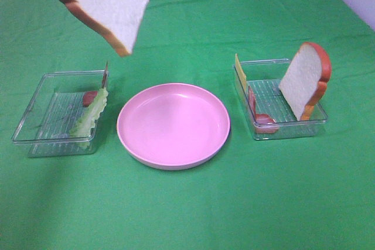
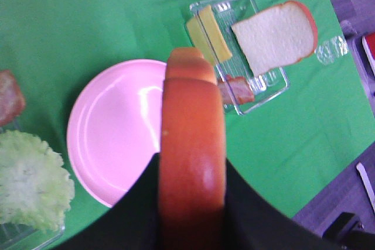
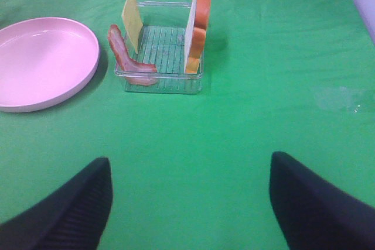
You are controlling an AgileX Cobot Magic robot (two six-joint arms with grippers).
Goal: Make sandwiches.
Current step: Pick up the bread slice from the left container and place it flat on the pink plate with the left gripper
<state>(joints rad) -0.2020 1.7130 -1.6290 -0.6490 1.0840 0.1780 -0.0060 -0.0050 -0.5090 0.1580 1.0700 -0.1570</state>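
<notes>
While the left end effector [image 2: 190, 203] is clamped on a bread slice [image 1: 102, 7] held high above the green-covered table [image 1: 187, 215], the right end effector [image 3: 188, 162] hangs with its fingers wide apart. The exterior view shows that slice's white spongy face. The left wrist view shows only its glossy orange-brown crust, edge-on. A second slice [image 1: 304, 80] leans upright in the clear ribbed right tray [image 1: 287, 130], with thin yellow cheese [image 1: 239, 71] and a curled bacon strip [image 1: 258, 115]. Ruffled lettuce [image 1: 91, 115] lies in the left tray [image 1: 35, 109], and a smooth round pink plate [image 1: 173, 124] sits between the trays.
</notes>
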